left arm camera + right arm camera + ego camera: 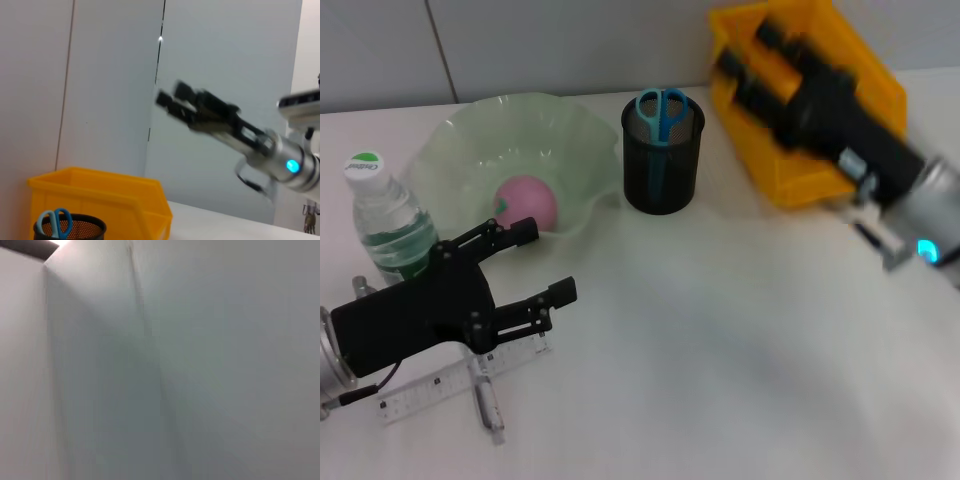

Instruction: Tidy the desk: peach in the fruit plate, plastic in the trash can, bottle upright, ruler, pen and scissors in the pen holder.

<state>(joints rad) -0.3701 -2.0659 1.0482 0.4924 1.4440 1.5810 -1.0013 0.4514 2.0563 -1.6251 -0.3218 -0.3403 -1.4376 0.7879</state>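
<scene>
I am holding the left gripper [548, 262] spread over the ruler [460, 380] beside the plate [450, 150] (the peach [527, 203] is lying inside). The right gripper [745, 55] is hanging over the bin [790, 175], fingers half open, and the scissors [662, 112] are standing in the holder [663, 170].

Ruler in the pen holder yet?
No, the ruler lies flat on the desk under the left gripper; the pen holder shows only scissors.

Peach [527, 202] in fruit plate [470, 130], bottle [382, 220] left, pen holder [663, 160] right holding scissors [662, 112].
</scene>
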